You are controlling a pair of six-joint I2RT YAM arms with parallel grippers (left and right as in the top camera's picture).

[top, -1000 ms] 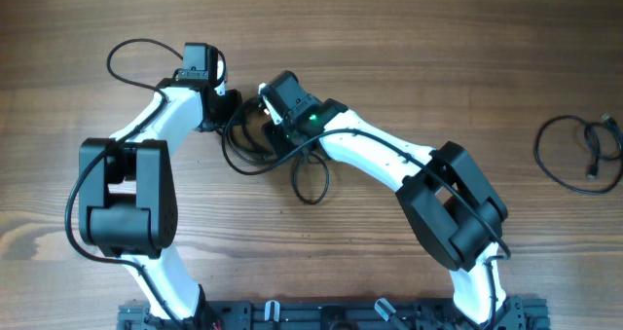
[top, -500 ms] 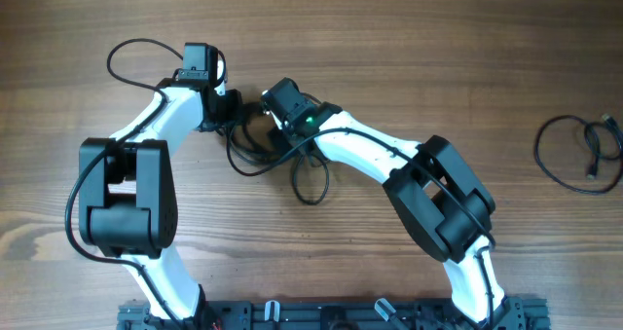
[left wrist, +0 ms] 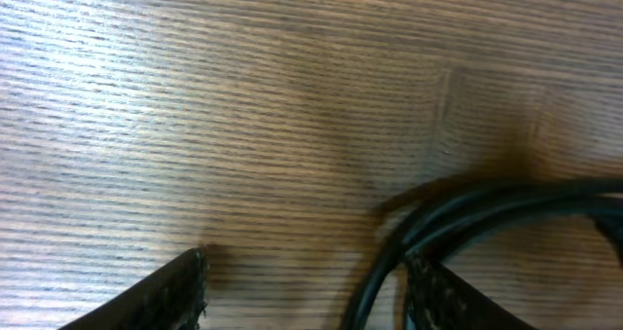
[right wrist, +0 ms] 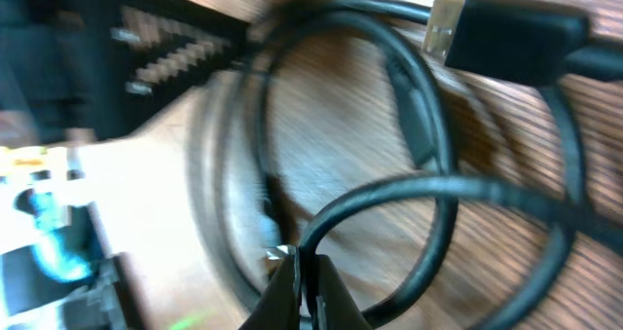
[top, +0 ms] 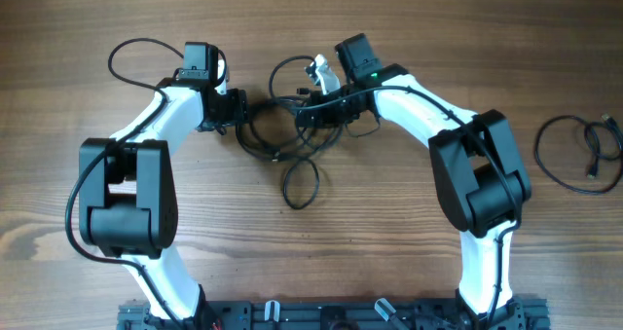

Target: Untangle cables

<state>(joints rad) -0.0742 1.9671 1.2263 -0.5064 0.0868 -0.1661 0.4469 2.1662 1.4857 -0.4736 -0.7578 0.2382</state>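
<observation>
Right claw (right wrist: 302,272): tapered tips pinched shut on a thin, glossy black loop of cables (right wrist: 438,186)
Left claw (left wrist: 311,293): fingers apart, cables between
Table (top: 389,262): striped wood grain

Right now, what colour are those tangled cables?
Black; the cables show best in the right wrist view.

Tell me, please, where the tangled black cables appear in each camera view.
Overhead: cables at upper centre, a knot with one loop hanging below.
Left wrist: cables at lower right, sweeping to the right edge.
Right wrist: cables fill the frame, looping across the centre.
Shared landmark: the wood-grain table, under the cables in all three.
</observation>
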